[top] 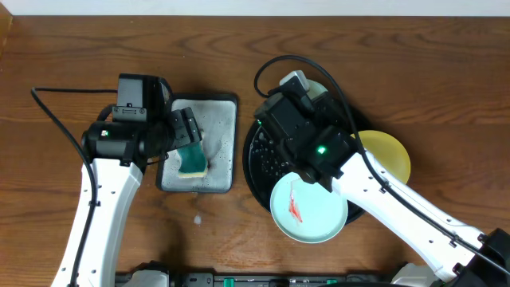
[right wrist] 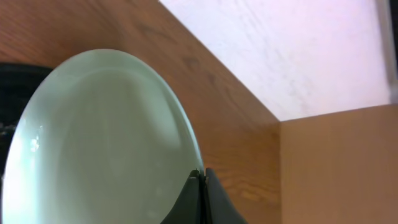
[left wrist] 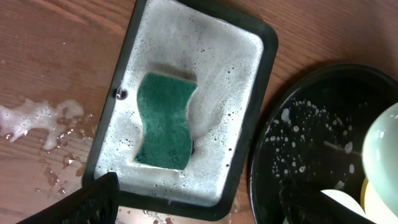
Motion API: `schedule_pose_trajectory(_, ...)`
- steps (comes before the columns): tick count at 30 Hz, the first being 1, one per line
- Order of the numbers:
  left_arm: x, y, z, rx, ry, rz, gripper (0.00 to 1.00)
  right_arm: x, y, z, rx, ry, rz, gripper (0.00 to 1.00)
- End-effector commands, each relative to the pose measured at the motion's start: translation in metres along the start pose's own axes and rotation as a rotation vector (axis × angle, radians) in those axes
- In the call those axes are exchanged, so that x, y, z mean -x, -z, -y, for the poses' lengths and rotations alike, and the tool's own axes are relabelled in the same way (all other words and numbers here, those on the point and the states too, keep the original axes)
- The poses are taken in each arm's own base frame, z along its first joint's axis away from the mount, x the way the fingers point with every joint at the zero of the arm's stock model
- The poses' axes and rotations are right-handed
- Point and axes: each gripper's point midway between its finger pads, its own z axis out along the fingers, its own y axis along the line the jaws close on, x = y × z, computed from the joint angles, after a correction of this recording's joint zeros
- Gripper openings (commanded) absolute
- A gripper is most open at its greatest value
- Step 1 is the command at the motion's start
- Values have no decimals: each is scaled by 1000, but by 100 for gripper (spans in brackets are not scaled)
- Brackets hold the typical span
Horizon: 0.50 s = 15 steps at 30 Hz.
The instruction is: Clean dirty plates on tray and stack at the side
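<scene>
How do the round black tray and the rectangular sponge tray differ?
Shape: the black tray is round, the sponge tray rectangular. Size: the black tray is clearly wider. Contents: the black tray's floor shows scattered suds flecks; the sponge tray is covered in foam around a teal sponge. Both have raised rims and sit on the wooden table.

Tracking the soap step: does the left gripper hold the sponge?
No, the sponge lies flat in the foamy tray below the open left gripper.

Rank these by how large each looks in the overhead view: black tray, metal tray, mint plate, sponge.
1. Black tray, though partly hidden.
2. Metal tray.
3. Mint plate, resting at the black tray's front edge.
4. Sponge.
</scene>
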Motion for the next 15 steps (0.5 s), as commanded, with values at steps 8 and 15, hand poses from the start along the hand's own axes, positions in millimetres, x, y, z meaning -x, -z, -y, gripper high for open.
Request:
schedule_pose_trajectory(8,2,3,0,-2,-8,5,83,-12,-11,25,8,-182,-44,1)
schedule_pose_trajectory(15,2,3,0,-2,-8,5,83,-38,-37,57,275,-526,-114,1)
